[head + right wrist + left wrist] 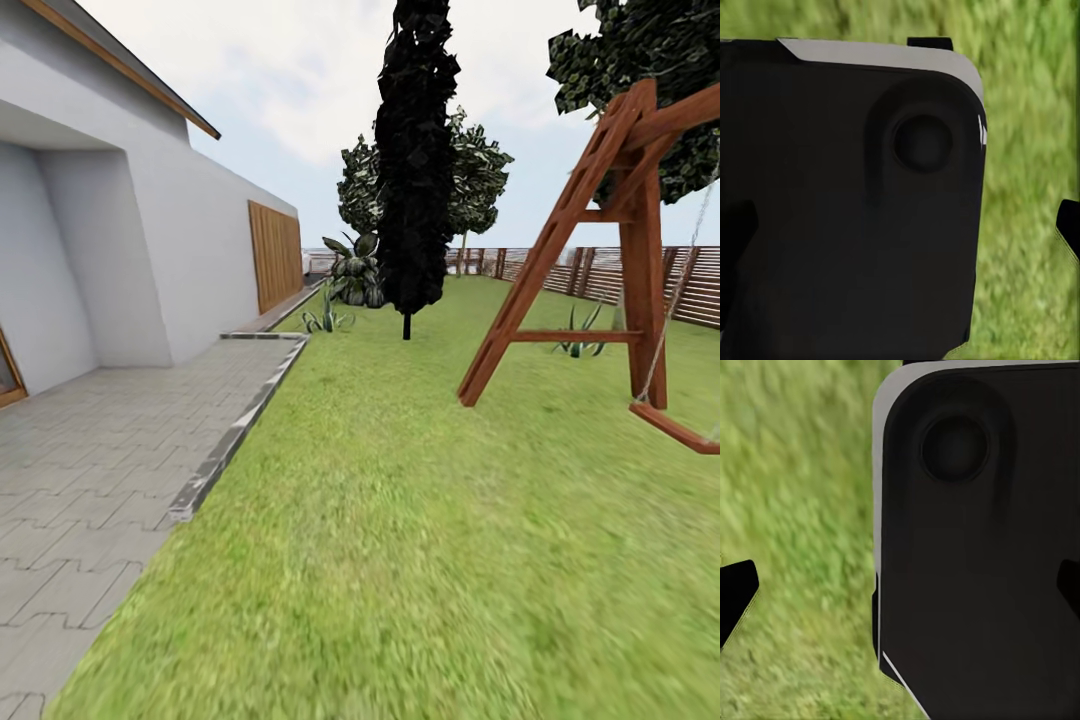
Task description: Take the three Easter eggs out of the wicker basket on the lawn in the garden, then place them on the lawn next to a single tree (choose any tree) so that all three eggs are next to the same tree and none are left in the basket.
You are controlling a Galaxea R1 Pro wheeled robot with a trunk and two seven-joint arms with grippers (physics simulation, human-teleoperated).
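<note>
Both grippers spread wide, empty — left gripper (900,585) and right gripper (900,225) fingertips at opposite frame edges, above grass and dark robot body. Lawn (420,520) stretching from lower frame toward the far fence — patio (90,450) lower left, dark conifer (412,160) upper centre, swing frame (600,260) right.

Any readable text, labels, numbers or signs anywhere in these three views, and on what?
None can be read.
House wall and wooden door: plain, no lettering.
Swing frame and fence: no signs.
Dark robot body panel above the lawn in the wrist views: blank, no label.
</note>
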